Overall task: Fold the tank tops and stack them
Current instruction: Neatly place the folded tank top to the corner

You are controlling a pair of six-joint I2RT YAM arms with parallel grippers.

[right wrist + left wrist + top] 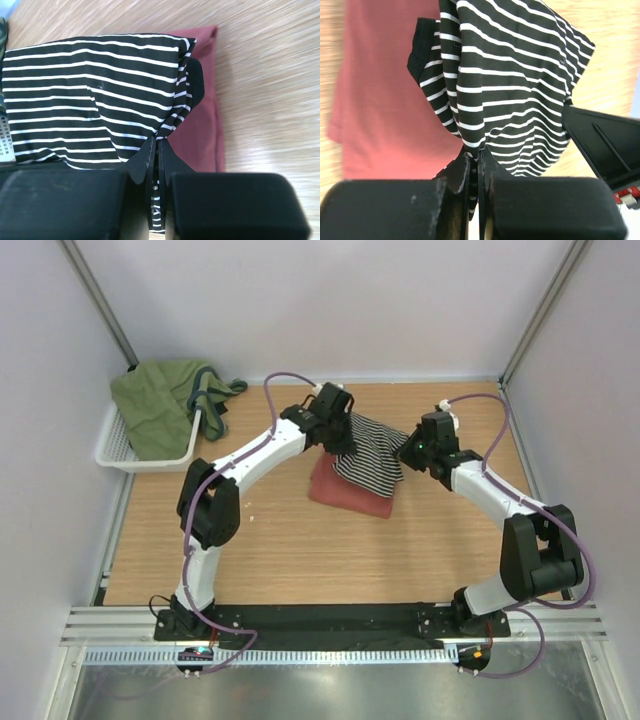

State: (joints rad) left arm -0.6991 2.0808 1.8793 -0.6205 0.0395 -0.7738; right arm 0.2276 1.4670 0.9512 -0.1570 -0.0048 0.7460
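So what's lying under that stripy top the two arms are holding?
A folded salmon-red top lies flat on the wooden table beneath the striped top. The stripes cover its far part, so that part cannot be seen.

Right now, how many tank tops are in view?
2. The striped tank top hangs pinched between the left gripper and right gripper; the red tank top lies folded on the table beneath it. Green cloth in the white basket may hide more.
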